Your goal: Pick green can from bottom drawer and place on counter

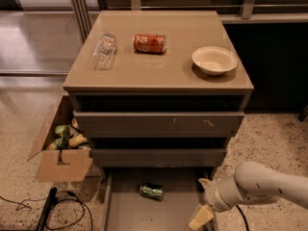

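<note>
The green can [151, 191] lies on its side in the open bottom drawer [125, 213], near the back and a little left of centre. My gripper [202, 201] is at the end of the white arm, low at the drawer's right side, to the right of the can and apart from it. One pale fingertip [200, 218] points down toward the drawer's right edge. The gripper holds nothing. The counter [159, 64] is the tan top of the cabinet above.
On the counter lie a clear plastic bottle [104, 49], a red-orange soda can [149, 43] and a white bowl [214, 60]. A cardboard box [61, 150] of items stands on the floor left of the cabinet. Black cables [53, 208] lie at lower left.
</note>
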Controlling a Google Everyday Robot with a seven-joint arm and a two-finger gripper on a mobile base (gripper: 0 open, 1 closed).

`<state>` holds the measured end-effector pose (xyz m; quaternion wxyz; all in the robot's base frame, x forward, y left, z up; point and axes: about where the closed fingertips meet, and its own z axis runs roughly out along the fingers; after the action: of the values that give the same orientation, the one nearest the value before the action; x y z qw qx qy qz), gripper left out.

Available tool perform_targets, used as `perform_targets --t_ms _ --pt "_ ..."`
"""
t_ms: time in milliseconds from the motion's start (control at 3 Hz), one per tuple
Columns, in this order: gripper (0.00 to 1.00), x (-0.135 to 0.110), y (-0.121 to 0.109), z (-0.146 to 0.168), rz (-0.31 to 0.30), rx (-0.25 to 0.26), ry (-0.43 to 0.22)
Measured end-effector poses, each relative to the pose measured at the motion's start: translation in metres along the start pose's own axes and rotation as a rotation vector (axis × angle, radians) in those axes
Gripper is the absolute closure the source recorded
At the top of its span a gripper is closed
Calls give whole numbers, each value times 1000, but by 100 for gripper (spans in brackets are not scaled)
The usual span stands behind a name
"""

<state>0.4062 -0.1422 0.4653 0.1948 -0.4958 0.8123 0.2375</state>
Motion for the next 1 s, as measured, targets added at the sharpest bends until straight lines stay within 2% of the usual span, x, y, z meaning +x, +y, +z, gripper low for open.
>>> perform_targets --t_ms 333,667,1000 --pt "0 0 0 0 0 0 0" --pt "0 2 -5 28 -6 -4 -54" --pt "0 10 -25 90 -5 36 -150"
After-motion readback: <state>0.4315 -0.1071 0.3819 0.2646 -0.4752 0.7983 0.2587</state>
